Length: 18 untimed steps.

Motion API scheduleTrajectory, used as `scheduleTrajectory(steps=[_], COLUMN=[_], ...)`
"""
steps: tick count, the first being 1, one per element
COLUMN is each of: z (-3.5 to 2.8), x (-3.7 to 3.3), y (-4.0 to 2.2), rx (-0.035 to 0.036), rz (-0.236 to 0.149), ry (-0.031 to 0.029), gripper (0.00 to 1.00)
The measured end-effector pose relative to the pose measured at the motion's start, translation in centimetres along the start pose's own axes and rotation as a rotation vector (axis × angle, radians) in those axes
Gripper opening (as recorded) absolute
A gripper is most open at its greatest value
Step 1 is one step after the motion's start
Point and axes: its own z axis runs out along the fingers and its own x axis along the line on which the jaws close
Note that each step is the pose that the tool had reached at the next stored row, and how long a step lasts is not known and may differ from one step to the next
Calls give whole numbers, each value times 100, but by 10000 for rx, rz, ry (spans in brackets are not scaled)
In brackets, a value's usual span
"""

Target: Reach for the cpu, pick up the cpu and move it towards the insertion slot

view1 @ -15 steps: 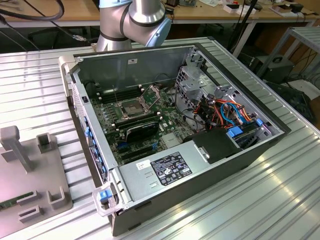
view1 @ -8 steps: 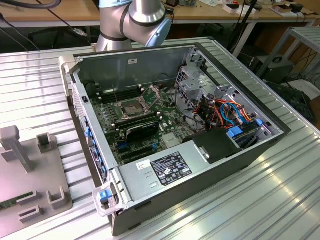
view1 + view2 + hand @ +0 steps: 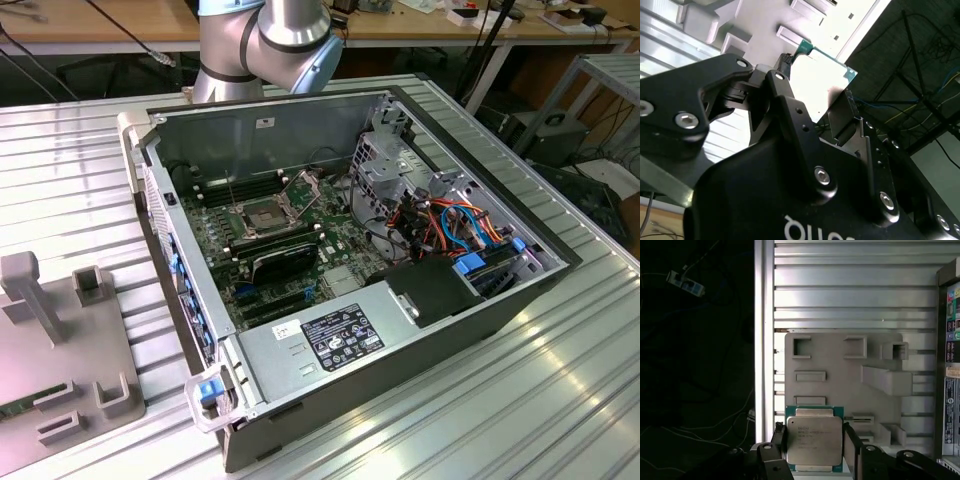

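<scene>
The cpu (image 3: 814,440) is a pale silvery square chip on a green edge. It sits between the black fingers (image 3: 781,440) of my gripper (image 3: 814,436), which is shut on its two opposite sides. It hangs well above the grey fixture plate (image 3: 840,365). In the second wrist view the cpu (image 3: 822,82) shows bright between the same fingers (image 3: 849,117). The insertion slot (image 3: 262,215) lies in the open computer case, a silver-framed socket with a dark centre and its thin metal bracket (image 3: 300,185) hinged up.
The open computer case (image 3: 470,320) lies on the ribbed metal table (image 3: 80,180). Around the slot are a glossy black card (image 3: 285,262), dark memory slots (image 3: 235,190), a drive cage (image 3: 395,170) and the power supply (image 3: 330,340). The fixture plate (image 3: 60,380) sits at the exterior view's left.
</scene>
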Motion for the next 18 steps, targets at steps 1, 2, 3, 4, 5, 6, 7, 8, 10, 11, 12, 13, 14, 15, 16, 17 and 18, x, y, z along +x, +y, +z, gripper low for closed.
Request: scheduleTrajectory(steps=[1,2,3,4,5,6,7,8,10,11,12,13,14,15,16,17,18], z=[-1,-1,-1,-1,-2,-3,-3,-3,-5,-6,-6,-6,-6,-7,-7,-7,-8], x=[-11,-22,-33,-60,-80,-106,-137,-165,-208,-236,-254,-267,-270,-279,-286,-302,-319], y=[0,0,0,0,0,-1,-1,-1,-1,-1,-1,-1,-1,-1,-1,-2,-1], rx=[1,0,0,0,1,0,0,-1,0,0,1,0,-1,1,0,0,0], rz=[-1,0,0,1,1,1,0,1,0,0,0,0,3,1,1,0,1], ry=[1,-1,0,-1,0,0,-1,-1,0,0,0,0,-1,0,-1,-1,-1], gripper=[55,55,55,55,55,55,55,55,55,55,55,55,55,55,55,55,55])
